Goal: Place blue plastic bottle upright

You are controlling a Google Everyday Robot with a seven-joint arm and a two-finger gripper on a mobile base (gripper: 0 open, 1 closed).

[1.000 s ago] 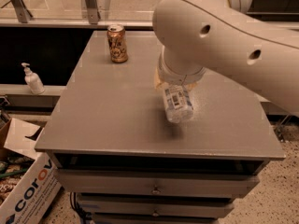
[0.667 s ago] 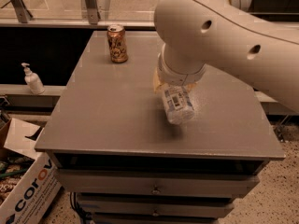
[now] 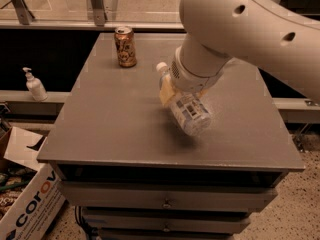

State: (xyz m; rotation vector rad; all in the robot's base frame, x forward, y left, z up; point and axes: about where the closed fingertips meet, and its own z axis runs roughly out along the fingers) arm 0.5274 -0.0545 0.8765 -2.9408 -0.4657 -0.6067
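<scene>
The blue plastic bottle [image 3: 191, 115] is clear with a pale blue-and-white label and a white cap [image 3: 161, 67]. It hangs tilted just above the middle of the grey table [image 3: 115, 119], cap up and to the far left, base down toward the near right, with a shadow under it. My gripper [image 3: 175, 95] is shut on its upper body. A yellowish finger [image 3: 165, 89] shows on the left side; the rest is hidden under my white arm [image 3: 235, 29].
A brown drink can [image 3: 125, 46] stands upright at the table's far left. A white pump dispenser [image 3: 34, 84] sits on a ledge to the left. A cardboard box [image 3: 30, 204] stands on the floor at the lower left. Drawers [image 3: 165, 201] lie below the tabletop.
The bottle has swung in the gripper: its white cap now shows at the upper left of the wrist, where it was hidden before. The can has not moved.
</scene>
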